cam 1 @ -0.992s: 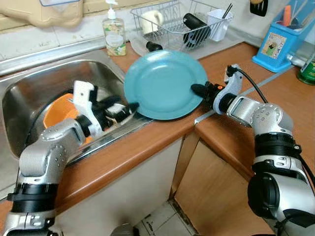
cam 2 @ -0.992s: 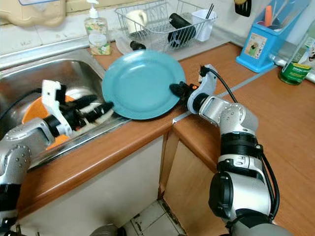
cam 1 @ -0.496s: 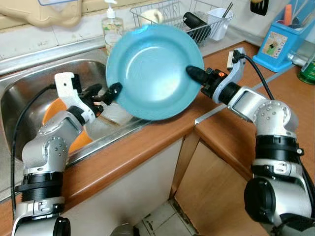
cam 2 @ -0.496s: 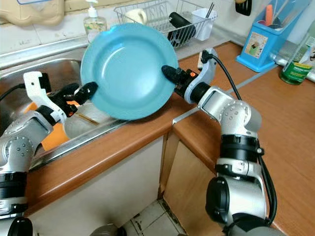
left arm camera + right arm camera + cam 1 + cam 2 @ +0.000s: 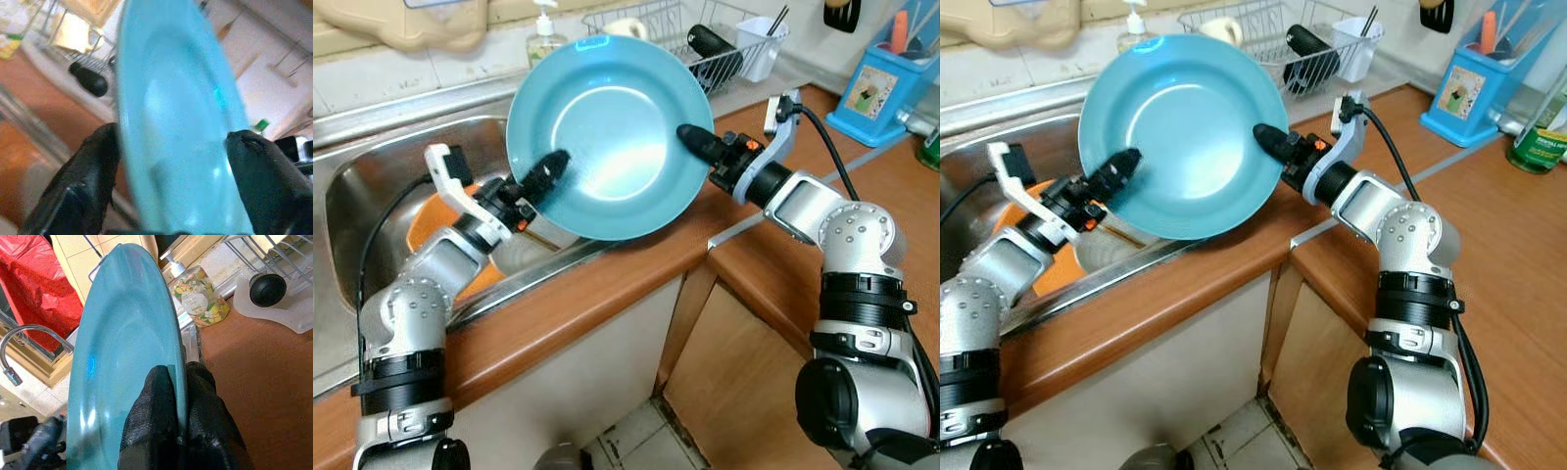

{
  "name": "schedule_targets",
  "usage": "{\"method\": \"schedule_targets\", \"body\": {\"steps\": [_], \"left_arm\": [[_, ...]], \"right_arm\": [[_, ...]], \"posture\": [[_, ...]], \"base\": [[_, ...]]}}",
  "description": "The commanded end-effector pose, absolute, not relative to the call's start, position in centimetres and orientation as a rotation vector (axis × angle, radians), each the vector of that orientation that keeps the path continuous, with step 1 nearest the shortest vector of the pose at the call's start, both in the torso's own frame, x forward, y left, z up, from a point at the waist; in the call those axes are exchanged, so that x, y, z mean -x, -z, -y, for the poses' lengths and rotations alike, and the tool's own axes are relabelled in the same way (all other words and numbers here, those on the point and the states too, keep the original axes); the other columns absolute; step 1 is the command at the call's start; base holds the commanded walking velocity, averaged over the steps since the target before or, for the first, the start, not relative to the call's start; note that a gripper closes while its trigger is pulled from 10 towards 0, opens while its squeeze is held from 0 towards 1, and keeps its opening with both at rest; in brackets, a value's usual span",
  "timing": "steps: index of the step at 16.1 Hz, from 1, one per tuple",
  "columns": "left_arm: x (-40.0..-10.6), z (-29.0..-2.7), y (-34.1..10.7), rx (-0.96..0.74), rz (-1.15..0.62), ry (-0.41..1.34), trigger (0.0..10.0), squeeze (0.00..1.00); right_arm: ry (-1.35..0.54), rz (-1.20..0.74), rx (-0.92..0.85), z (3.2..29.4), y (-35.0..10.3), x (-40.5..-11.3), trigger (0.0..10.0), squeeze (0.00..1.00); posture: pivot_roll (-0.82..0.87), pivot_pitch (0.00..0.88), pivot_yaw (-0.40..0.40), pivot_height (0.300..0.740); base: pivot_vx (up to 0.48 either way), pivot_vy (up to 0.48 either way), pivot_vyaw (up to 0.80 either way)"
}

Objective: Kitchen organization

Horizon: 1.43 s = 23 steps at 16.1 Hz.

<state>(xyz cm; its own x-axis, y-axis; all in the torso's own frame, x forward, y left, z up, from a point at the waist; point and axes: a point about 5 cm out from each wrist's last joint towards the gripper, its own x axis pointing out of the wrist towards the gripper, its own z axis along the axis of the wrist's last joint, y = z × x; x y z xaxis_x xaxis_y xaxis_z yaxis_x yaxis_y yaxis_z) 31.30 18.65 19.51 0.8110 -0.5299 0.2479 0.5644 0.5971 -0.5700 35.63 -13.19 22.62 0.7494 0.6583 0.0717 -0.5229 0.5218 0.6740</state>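
Plate (image 5: 607,132) is up off the wooden surface (image 5: 607,284), tilted nearly on edge over the sink (image 5: 372,186) rim, face toward the head camera; right gripper (image 5: 693,143) is pinched tight on its right rim, one finger each side, per the right wrist view; left gripper (image 5: 548,168) is at the lower-left rim with fingers spread wide either side of the plate, pads (image 5: 93,161) near it but I can't confirm they're clamping; so the load is probably on one thin edge pinch.

Risks, as I read it:
- glossy rim plus narrow grip; plate could pivot or slip out of the right gripper and drop onto the orange bowl (image 5: 431,220) in the sink, or the surface edge
- if the arms move out of sync, the left fingers could lever the plate sideways
- dish rack (image 5: 715,44) just behind already holds a mug and a black item; soap bottle (image 5: 544,37) beside it; a wide swing clips either
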Motion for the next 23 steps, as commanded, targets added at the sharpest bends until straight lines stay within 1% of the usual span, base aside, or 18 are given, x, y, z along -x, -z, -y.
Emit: {"method": "schedule_targets", "body": {"steps": [1, 5, 7, 13, 23], "left_arm": [[-30.94, -18.66, -19.89, 0.703, 0.078, 0.666, 0.0, 0.00], [-30.54, -18.19, -19.91, 0.744, 0.067, 0.715, 0.0, 0.00], [-30.69, -18.24, -19.95, 0.770, 0.073, 0.704, 0.0, 0.00], [-30.66, -18.37, -19.83, 0.762, 0.055, 0.705, 0.0, 0.00], [-31.04, -18.63, -19.42, 0.739, 0.031, 0.658, 0.0, 0.00]], "right_arm": [[-0.712, -0.171, -0.742, 13.43, -23.06, -35.49, 0.0, 0.00], [-0.712, -0.177, -0.737, 13.45, -23.02, -35.41, 0.0, 0.00], [-0.714, -0.183, -0.732, 13.29, -22.91, -35.35, 0.0, 0.00], [-0.723, -0.183, -0.729, 13.05, -22.90, -35.24, 0.0, 0.00], [-0.736, -0.182, -0.719, 12.68, -22.85, -35.09, 0.0, 0.00]], "posture": [[-0.01, 0.000, 0.049, 0.740], [-0.01, 0.000, 0.049, 0.740], [-0.01, 0.000, 0.053, 0.740], [-0.01, 0.000, 0.056, 0.740], [-0.01, 0.000, 0.058, 0.740]], "base": [[0.000, 0.000, 0.00], [0.000, 0.000, 0.00], [0.000, 0.000, 0.00], [0.000, 0.000, 0.00], [0.000, 0.000, 0.00]]}}
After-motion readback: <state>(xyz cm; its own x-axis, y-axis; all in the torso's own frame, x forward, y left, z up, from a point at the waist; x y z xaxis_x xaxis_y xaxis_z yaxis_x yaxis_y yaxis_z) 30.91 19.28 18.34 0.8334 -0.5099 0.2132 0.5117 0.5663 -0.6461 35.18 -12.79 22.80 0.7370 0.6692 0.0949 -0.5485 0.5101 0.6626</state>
